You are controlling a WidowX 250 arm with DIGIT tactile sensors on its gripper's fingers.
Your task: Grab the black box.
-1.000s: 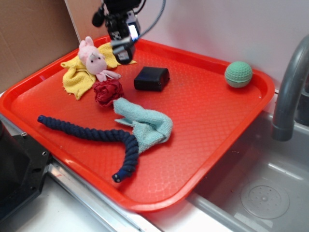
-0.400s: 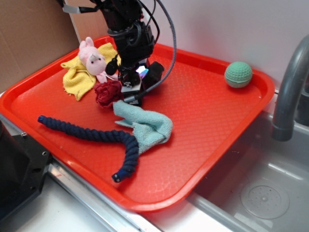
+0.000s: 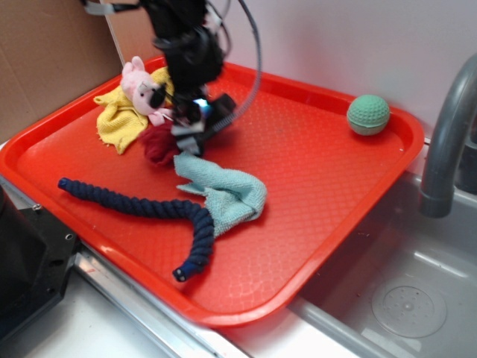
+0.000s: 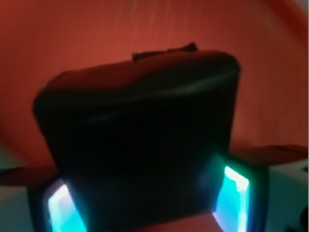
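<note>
black box (image 4: 140, 140) fills the wrist view, sitting between the two glowing fingers (image 4: 231, 191), which press on its lower corners. a second ago it lay bare on the red tray (image 3: 320, 171) in the upper middle; now the arm has dropped from the upper left, and the gripper (image 3: 195, 123) stands closed around it, beside the red cloth (image 3: 158, 145).

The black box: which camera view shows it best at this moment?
The wrist view shows it best: the black box fills most of the picture, sitting between the glowing fingers of the tool. It is blurred, though. In the exterior view, only a dark corner shows beside the arm.
</note>
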